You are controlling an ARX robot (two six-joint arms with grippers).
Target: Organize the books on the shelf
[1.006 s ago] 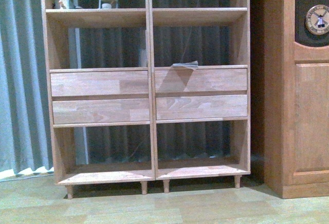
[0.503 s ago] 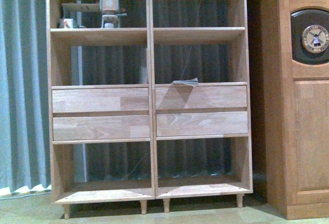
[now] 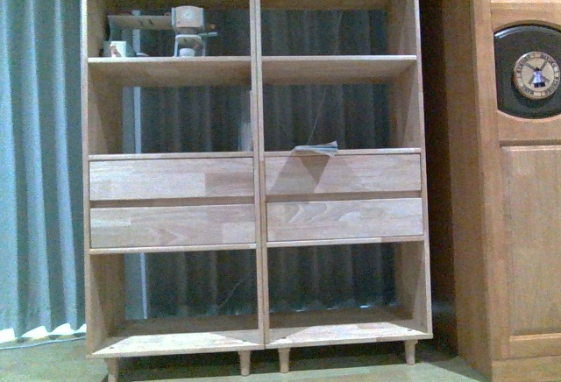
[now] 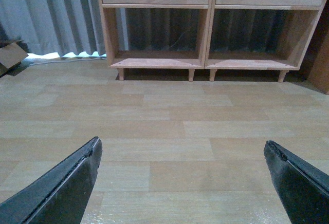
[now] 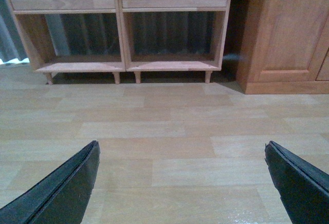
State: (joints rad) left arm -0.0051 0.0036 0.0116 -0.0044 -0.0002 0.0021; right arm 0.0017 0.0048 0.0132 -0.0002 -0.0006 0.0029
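The light wood shelf point(image 3: 254, 68) fills the front view, with four drawer fronts point(image 3: 171, 179) midway. One thin book with a teal-grey edge point(image 3: 317, 146) lies flat on the ledge above the right drawers. A pale narrow strip point(image 3: 250, 119) stands against the centre divider; I cannot tell whether it is the other book. Neither arm shows in the front view. My left gripper point(image 4: 181, 143) is open and empty above the floor, facing the shelf's bottom compartments point(image 4: 205, 62). My right gripper point(image 5: 181, 144) is open and empty, also above the floor, facing the shelf point(image 5: 121, 64).
A darker orange-brown cabinet point(image 3: 517, 224) with a clock point(image 3: 536, 74) stands right of the shelf and shows in the right wrist view point(image 5: 282, 39). Grey curtains point(image 3: 39, 137) hang left and behind. Small ornaments point(image 3: 187, 27) sit on the upper left shelf. A cardboard box point(image 4: 10, 57) lies on the floor.
The shelf has slid lower in the front view, so more of its top compartments show and less floor. Nothing on the shelf has moved.
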